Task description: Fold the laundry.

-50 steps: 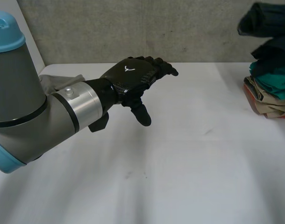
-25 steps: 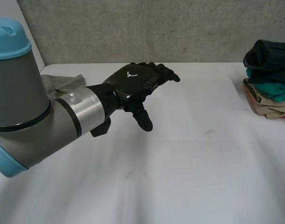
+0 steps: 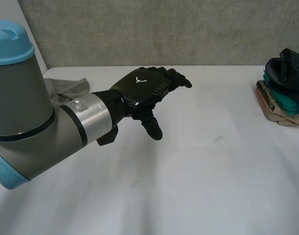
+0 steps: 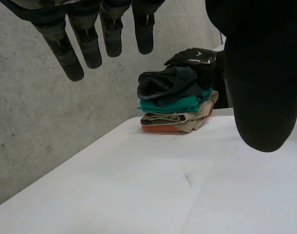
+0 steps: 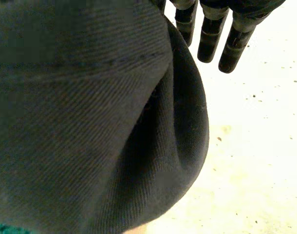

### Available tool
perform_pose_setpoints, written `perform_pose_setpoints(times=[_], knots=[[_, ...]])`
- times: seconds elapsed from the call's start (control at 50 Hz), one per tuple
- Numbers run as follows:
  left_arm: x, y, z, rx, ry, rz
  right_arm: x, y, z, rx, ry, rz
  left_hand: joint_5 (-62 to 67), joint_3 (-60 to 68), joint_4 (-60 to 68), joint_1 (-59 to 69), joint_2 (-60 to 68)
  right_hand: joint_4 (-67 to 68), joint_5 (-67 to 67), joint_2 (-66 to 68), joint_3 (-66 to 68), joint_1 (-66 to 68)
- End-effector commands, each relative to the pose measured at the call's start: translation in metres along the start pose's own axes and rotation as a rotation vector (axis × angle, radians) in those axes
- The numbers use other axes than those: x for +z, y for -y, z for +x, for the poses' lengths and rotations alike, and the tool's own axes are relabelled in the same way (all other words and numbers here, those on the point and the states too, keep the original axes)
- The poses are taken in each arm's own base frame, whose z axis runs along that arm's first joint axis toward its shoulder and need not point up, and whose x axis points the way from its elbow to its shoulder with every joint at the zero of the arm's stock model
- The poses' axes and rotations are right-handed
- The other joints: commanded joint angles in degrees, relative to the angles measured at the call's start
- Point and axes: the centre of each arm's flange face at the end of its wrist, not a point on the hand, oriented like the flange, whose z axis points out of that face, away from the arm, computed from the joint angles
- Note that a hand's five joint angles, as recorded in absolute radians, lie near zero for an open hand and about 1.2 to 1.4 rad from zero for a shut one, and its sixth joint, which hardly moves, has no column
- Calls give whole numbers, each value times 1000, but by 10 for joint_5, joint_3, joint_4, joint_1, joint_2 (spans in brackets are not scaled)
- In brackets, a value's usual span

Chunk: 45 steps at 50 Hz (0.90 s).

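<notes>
My left hand (image 3: 144,85) hovers open above the middle of the white table (image 3: 198,176), fingers straight, thumb down, holding nothing. In the left wrist view its fingers (image 4: 90,39) point toward a stack of folded laundry (image 4: 175,117) at the table's far right edge. A dark rolled garment (image 4: 165,83) lies on top of that stack, over teal, beige and orange pieces. My right hand (image 4: 194,57) rests at the back of the dark garment. In the right wrist view the dark garment (image 5: 90,122) lies under its palm, and its straight fingers (image 5: 209,39) reach past the cloth.
A crumpled grey cloth (image 3: 66,87) lies at the table's far left, behind my left arm. The stack (image 3: 284,105) sits at the right edge in the head view. A concrete wall (image 3: 164,29) runs along the table's far side.
The dark garment has come down from high at the right onto the stack. My right hand's fingers have straightened off it. My left hand has drifted slightly right.
</notes>
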Motion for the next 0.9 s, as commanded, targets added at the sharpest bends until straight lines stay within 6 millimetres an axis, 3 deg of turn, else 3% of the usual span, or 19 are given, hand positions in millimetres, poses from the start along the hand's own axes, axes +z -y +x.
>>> perform_pose_setpoints(times=[0.02,0.2,0.28,0.46,0.76,0.86,0.9], knots=[[0,1,0,2,0,4,-22,19,22,-61,-32,-51,3,-7,-3,-12,-2,-37,-67,-28,-24,-19],[-1,9,-1,13,1,27,-61,46,54,-129,-93,-136,3,-7,-3,-12,-2,-37,-67,-28,-24,-19],[0,12,0,16,0,36,-68,58,68,-135,-123,-150,3,-7,-3,-12,-2,-37,-67,-28,-24,-19],[-1,10,1,12,-2,29,-83,62,115,-203,-232,-177,1,-9,-4,-14,-4,-37,-67,-28,-24,-19],[-1,3,0,1,1,8,-92,57,91,-138,-201,-240,-1,-10,-6,-15,-6,-37,-67,-28,-24,-19],[-2,1,0,-2,2,4,-84,67,84,-123,-186,-230,-3,-12,-8,-17,-7,-37,-67,-28,-24,-19],[-2,2,-1,1,3,7,-80,81,97,-162,-255,-224,-4,-14,-9,-19,-9,-37,-67,-28,-24,-19]])
